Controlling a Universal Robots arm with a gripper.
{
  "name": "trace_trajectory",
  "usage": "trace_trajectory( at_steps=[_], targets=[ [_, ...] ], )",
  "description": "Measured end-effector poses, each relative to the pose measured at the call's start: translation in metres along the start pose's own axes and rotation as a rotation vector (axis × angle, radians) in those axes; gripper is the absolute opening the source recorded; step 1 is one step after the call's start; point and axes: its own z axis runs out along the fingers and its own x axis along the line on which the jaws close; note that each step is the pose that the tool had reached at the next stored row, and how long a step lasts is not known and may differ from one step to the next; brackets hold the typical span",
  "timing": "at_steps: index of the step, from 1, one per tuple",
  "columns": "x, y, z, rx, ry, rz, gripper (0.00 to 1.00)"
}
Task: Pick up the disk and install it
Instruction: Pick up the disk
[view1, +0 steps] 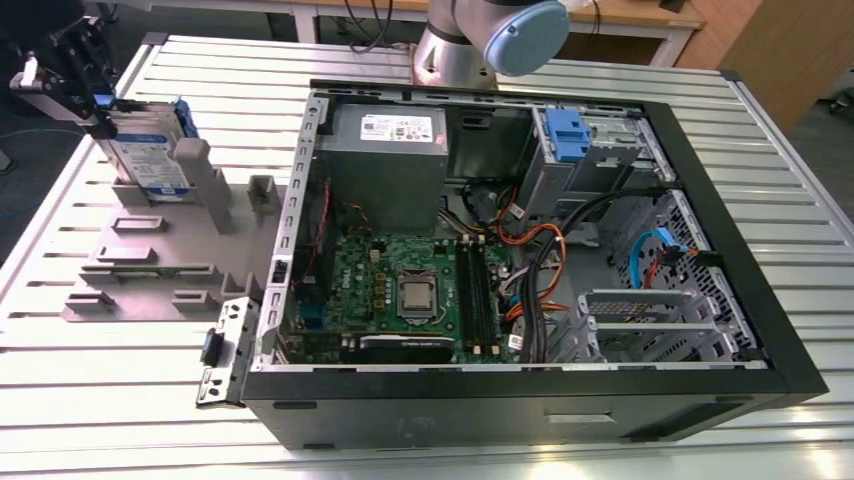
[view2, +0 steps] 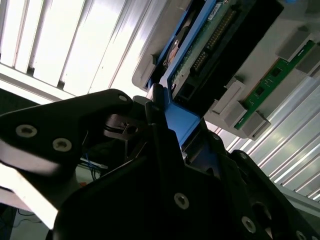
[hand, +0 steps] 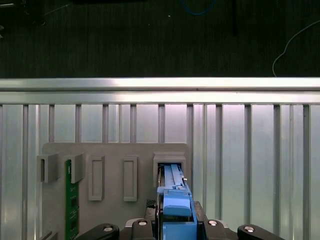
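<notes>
On the exterior view's left of the open computer case (view1: 467, 412), the disk (view1: 150, 160) is seen standing on edge in a slot of the grey holder (view1: 140, 265) that is laid on the ribbed tabletop (view1: 120, 400). The hand (view1: 104, 118) is set over the disk's upper edge and is closing on its blue caddy, which is between the black fingers (view2: 156, 102) in the second wrist view (the labelled face is shown in the exterior view). A green memory module (hand: 71, 200) is held in another slot of the same holder, apart from the disk.
</notes>
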Motion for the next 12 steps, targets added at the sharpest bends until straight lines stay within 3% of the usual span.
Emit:
trace_trajectory(
  at_steps=[12],
  targets=[
    [0.0001,0.0,-0.0018,0.0,0.0,0.001,0.36]
  ],
)
